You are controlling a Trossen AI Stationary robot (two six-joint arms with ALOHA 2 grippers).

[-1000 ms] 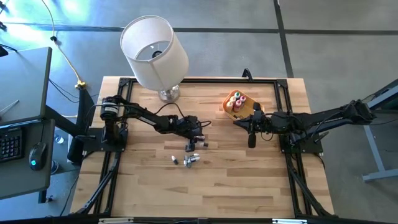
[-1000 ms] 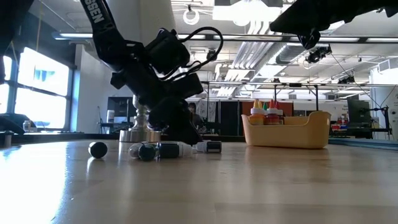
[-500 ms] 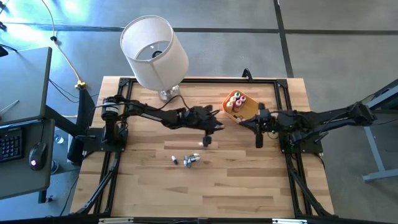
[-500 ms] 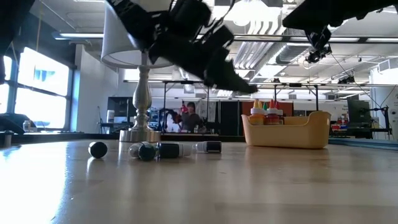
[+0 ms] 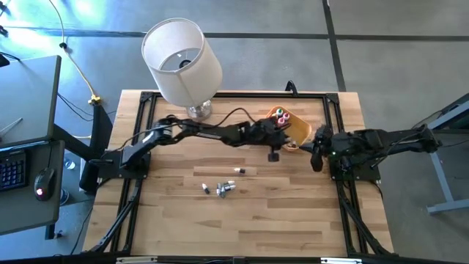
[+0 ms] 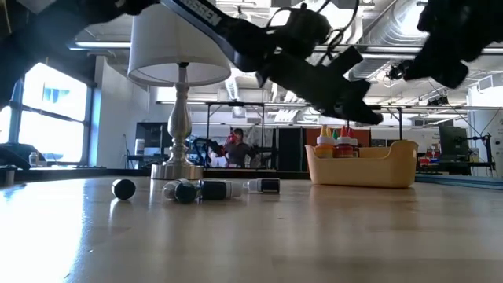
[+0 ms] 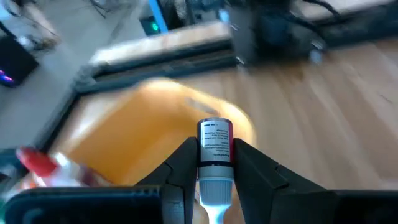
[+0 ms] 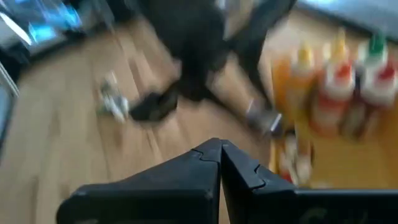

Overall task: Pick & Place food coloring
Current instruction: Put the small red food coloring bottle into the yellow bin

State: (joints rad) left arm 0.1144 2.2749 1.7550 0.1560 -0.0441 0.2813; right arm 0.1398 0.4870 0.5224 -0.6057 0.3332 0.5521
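Four small bottles (image 6: 196,189) lie on the table (image 5: 249,220). Farther back, the left gripper (image 7: 214,163) pinches one red food coloring bottle (image 7: 214,144) tight above the orange bowl (image 5: 299,132). The right gripper (image 8: 219,155) waits nearby, fingers closed and empty.

Grey concrete floor (image 5: 381,51) surrounds the wooden table (image 5: 242,220), a desk (image 5: 26,147) stands left, and bright windows (image 6: 43,114) light the far-left wall.

So the left pincer (image 5: 274,155) isn't down by the loose bottles (image 5: 222,188) mid-worktop anymore, it's swung over next to the orange bowl (image 5: 300,130), clamped on one small bottle (image 7: 214,149). Right pincer (image 5: 316,163) slides back a bit toward its own side.
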